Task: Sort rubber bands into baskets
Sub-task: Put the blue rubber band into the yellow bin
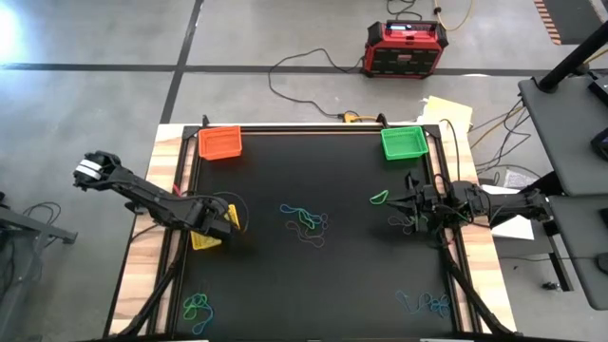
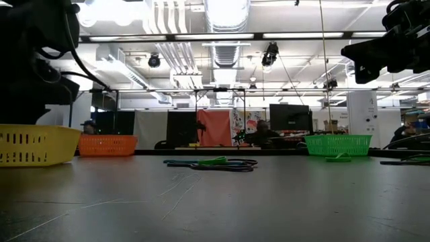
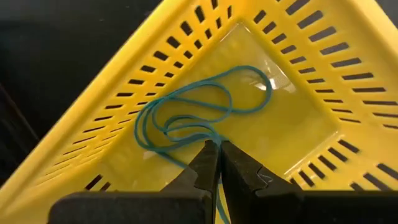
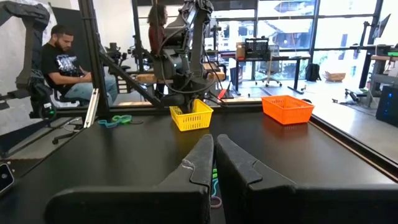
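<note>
My left gripper (image 1: 217, 226) hangs over the yellow basket (image 1: 202, 239), shut on a blue rubber band (image 3: 186, 112) that lies looped on the basket's floor (image 3: 298, 81). My right gripper (image 1: 407, 201) is raised near the table's right edge, its fingers level and pointing left; in the right wrist view (image 4: 214, 142) they are shut. Green and dark strands (image 4: 215, 177) show in the slit between them. A small pile of bands (image 1: 402, 223) lies on the table just beside it, and a green band (image 1: 379, 198) lies to its left. My left gripper pinches one strand of the blue band (image 3: 210, 138) between its two fingertips, coming from above into the basket. The strand runs on back between the fingers (image 3: 217, 202). The rest of the band lies slack on the basket's floor. My right gripper: I cannot tell whether it touches the strands seen between its fingers.
The orange basket (image 1: 219, 142) stands at the far left corner and the green basket (image 1: 404, 142) at the far right. Loose bands lie at the table's middle (image 1: 306, 223), near left (image 1: 198, 306) and near right (image 1: 425, 304). A red-and-black box (image 1: 407, 47) stands on the floor beyond the table.
</note>
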Robot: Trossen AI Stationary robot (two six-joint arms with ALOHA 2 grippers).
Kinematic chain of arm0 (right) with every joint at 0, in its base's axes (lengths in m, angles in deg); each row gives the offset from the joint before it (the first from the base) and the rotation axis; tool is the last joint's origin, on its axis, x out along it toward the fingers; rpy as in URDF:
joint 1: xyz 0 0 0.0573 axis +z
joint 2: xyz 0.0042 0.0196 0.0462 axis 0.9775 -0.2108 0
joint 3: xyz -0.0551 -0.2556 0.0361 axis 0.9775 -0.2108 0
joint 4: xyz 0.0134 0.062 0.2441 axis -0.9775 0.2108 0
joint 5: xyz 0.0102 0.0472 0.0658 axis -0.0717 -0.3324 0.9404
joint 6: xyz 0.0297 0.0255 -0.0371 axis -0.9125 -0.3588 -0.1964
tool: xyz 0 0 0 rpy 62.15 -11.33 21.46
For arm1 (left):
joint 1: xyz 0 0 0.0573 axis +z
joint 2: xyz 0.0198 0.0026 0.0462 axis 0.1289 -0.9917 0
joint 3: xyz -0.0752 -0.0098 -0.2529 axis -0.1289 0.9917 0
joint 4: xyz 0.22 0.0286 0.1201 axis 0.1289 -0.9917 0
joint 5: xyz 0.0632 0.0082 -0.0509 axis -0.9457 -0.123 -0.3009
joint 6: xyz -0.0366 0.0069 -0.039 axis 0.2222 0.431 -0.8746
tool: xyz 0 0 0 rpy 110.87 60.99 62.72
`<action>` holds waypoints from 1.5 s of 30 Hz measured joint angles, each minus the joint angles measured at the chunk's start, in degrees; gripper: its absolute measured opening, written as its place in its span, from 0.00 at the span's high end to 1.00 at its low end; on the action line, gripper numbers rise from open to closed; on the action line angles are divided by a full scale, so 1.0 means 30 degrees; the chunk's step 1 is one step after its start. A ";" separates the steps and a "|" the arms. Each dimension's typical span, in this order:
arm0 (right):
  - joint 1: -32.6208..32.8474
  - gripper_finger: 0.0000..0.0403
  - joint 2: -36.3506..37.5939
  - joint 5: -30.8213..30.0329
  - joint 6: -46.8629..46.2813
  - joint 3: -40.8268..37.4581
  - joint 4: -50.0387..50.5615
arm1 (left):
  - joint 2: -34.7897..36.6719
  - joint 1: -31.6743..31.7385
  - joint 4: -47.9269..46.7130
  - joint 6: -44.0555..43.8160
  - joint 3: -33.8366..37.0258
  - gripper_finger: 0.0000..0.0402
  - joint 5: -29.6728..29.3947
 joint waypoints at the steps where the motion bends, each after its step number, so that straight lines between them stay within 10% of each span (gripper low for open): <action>1: -0.0001 0.98 0.0001 0.0002 0.0003 0.0001 0.0000 | -0.0106 0.0000 0.0163 0.0000 0.0011 1.00 -0.0012; 27: 0.0004 0.98 0.0001 0.0002 0.0000 0.0001 0.0000 | -0.0669 0.0007 -0.1707 0.3050 -0.3125 0.54 -0.1056; 39: 0.0002 0.98 -0.0002 0.0002 0.0001 -0.0002 0.0000 | -0.0654 0.0007 -0.2653 0.4812 -0.6105 0.53 -0.5917; 45: 0.0003 0.98 -0.0002 0.0002 0.0002 0.0000 0.0000 | -0.0789 -0.0262 0.4676 0.8040 -0.5049 0.53 -0.9428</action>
